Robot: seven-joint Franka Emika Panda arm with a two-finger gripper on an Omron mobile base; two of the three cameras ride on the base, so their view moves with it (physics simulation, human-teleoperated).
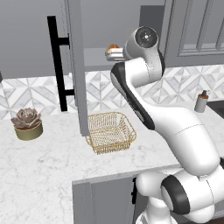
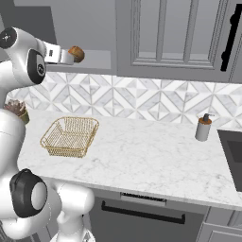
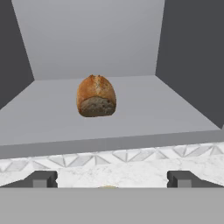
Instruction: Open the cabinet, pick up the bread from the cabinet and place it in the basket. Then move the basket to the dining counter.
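Note:
The cabinet door (image 1: 76, 65) stands swung open, edge-on, its black bar handle (image 1: 57, 65) facing left. On the grey shelf (image 3: 153, 109) inside lies the bread (image 3: 96, 96), a small golden-brown bun, alone and upright. My gripper (image 3: 111, 179) is open and level with the shelf, just in front of its edge and a short way from the bread (image 2: 76, 54); nothing is between its fingertips (image 3: 41, 179). From the side, the gripper (image 2: 70, 56) points into the opening. The gold wire basket (image 1: 110, 131) rests empty on the marble worktop below the cabinet. The dining counter is out of view.
A potted succulent (image 1: 27, 124) stands left of the basket (image 2: 70, 136). A soap dispenser (image 2: 203, 127) is beside the sink (image 2: 231, 151) at the right. Another barred cabinet door (image 2: 170, 33) next to the opening is closed. The open door hangs just left of my arm.

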